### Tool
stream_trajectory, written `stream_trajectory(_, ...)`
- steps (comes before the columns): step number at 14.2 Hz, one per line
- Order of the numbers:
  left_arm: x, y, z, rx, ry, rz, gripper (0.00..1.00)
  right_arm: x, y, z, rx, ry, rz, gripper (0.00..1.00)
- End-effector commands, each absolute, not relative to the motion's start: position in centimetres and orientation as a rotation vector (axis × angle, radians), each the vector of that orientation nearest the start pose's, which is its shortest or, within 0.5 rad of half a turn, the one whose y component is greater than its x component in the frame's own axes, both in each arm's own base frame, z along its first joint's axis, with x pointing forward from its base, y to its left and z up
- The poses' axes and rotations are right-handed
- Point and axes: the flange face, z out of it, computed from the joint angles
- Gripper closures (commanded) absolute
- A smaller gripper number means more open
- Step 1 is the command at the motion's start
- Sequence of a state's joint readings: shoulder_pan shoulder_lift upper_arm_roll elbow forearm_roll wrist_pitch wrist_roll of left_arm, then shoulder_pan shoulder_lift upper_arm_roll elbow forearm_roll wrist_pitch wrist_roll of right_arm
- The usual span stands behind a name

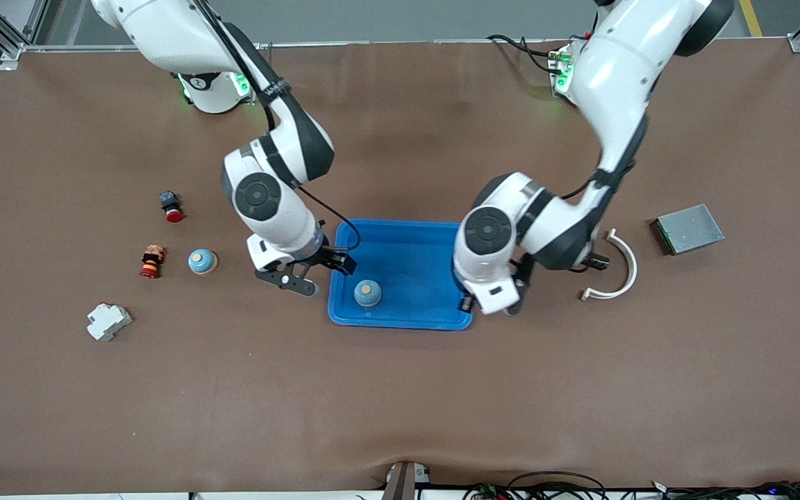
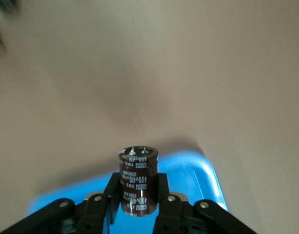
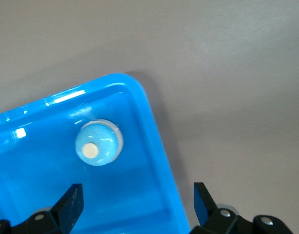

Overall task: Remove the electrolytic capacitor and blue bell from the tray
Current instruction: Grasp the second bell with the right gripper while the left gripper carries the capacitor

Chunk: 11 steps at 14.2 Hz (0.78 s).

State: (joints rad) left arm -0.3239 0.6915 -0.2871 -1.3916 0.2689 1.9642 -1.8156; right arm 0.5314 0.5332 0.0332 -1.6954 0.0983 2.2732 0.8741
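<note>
A dark brown capacitor (image 2: 138,179) with white print stands upright between the fingers of my left gripper (image 2: 138,197), which is shut on it. It hangs over a rounded corner of the blue tray (image 2: 200,170), at the left arm's end. In the front view the left wrist (image 1: 489,260) hides the capacitor. A light blue bell (image 1: 367,293) with a tan top sits in the tray (image 1: 407,250), near the edge closest to the front camera. My right gripper (image 1: 311,271) is open and empty, over the tray's rim at the right arm's end; its wrist view shows the bell (image 3: 97,143) ahead of the gripper (image 3: 137,200).
A second blue bell (image 1: 202,262) rests on the table toward the right arm's end, with a striped red part (image 1: 152,261), a red-capped button (image 1: 171,206) and a white breaker (image 1: 108,321). Toward the left arm's end lie a white curved piece (image 1: 619,267) and a grey metal box (image 1: 688,228).
</note>
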Motion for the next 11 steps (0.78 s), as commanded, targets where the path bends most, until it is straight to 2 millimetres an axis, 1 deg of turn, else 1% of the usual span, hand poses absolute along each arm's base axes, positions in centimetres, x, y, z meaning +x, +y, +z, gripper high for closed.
stream_trajectory(1, 63.2, -29.7, 34.0, -2.571, -1.501, -0.011, 1.0, 59.0, 39.8, 27.7, -3.03, 0.648, -0.024, 0.0)
stream_trajectory(2, 64.3, -27.2, 34.5, -2.585, -1.484, -0.006, 1.0, 59.2, 40.9, 27.5, -3.053, 0.674, -0.025, 0.0)
stream_trajectory(3, 64.9, -24.8, 34.5, -2.594, -1.439, 0.023, 1.0, 59.7, 41.4, 27.3, -3.053, 0.695, -0.022, 0.0)
stream_trajectory(4, 65.4, -22.3, 34.1, -2.6, -1.385, 0.059, 1.0, 59.8, 41.5, 27.1, -3.047, 0.705, -0.019, 0.0)
stream_trajectory(5, 66.1, -19.2, 33.7, -2.609, -1.352, 0.084, 1.0, 59.9, 41.6, 26.7, -3.045, 0.705, -0.022, 0.0)
stream_trajectory(6, 66.6, -16.5, 33.3, -2.615, -1.326, 0.105, 1.0, 59.9, 41.6, 26.0, -3.047, 0.708, -0.017, 0.0)
stream_trajectory(7, 67.0, -14.3, 32.7, -2.622, -1.297, 0.12, 1.0, 60.0, 41.9, 25.6, -3.048, 0.703, -0.023, 0.0)
stream_trajectory(9, 67.8, -10.9, 31.4, -2.631, -1.294, 0.128, 1.0, 60.2, 42.3, 24.4, -3.043, 0.727, -0.029, 0.0)
stream_trajectory(10, 68.2, -9.8, 30.4, -2.637, -1.28, 0.123, 1.0, 60.1, 42.7, 23.8, -3.039, 0.723, -0.038, 0.0)
stream_trajectory(11, 68.6, -8.3, 29.8, -2.64, -1.264, 0.111, 1.0, 60.2, 42.9, 23.1, -3.036, 0.72, -0.042, 0.0)
